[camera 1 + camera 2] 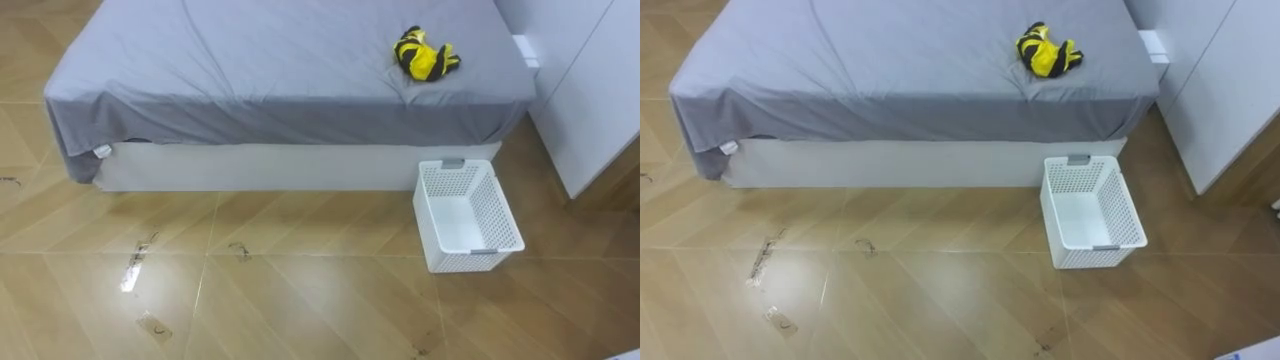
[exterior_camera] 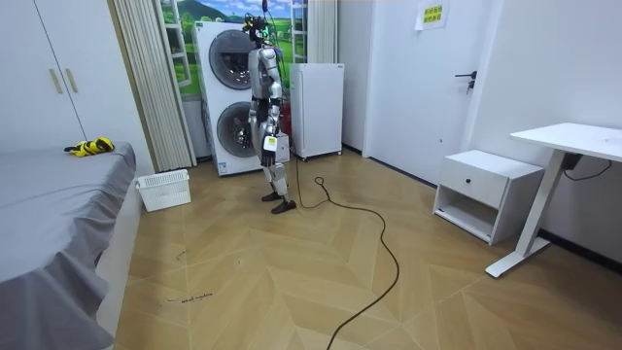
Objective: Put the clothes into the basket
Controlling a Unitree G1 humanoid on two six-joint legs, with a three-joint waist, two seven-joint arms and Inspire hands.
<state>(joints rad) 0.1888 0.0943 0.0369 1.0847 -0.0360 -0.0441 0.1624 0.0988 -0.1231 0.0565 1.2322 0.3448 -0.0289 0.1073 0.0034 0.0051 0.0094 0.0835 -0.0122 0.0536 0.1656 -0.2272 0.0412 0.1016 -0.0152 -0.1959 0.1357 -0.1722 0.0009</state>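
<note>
Clothes (image 1: pixel 424 54) lie on a wide grey-sheeted bed (image 1: pixel 250 70), the biggest thing in the room. The robot stands well apart from it, beside stacked washing machines (image 2: pixel 228 97). Its hands (image 2: pixel 273 146) hang low, and I cannot tell whether they are spread or closed. A white perforated basket (image 1: pixel 466 215), empty, stands on the wood floor just beside the bed base. Above it, near the bed's corner, the clothes form a crumpled yellow-and-black bundle. It looks light, soft and limp; pinching a raised fold should lift it. No writing is legible.
</note>
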